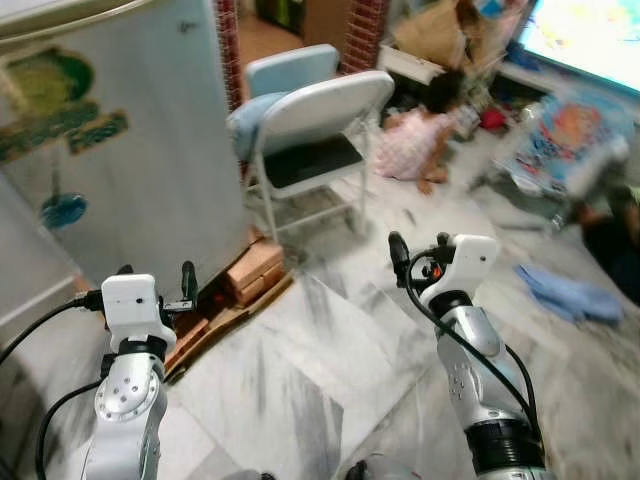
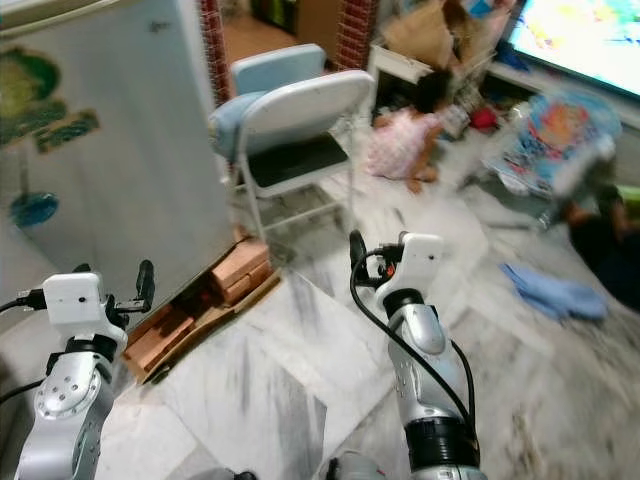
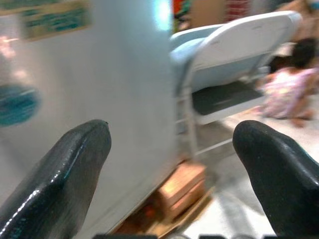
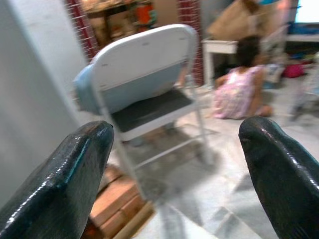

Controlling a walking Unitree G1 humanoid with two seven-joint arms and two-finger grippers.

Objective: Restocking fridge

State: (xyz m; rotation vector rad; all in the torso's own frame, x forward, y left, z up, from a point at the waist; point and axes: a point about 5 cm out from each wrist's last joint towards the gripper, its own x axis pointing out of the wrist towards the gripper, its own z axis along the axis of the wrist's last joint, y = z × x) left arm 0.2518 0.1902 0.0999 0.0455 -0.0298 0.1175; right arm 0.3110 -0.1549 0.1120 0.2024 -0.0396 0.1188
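Note:
The fridge is a tall pale grey box with stickers on its side, standing at my left with its door shut. My left gripper is raised in front of the fridge's lower corner, open, with nothing between its fingers. Over the marble floor to the right, my right gripper is held up and is open and empty too; its fingers point toward the chair. No food or drink items can be made out.
A grey folding chair stands just right of the fridge. Bricks and boards prop up the fridge's base. A person sits on the floor beyond the chair. A blue cloth and colourful clutter lie at right.

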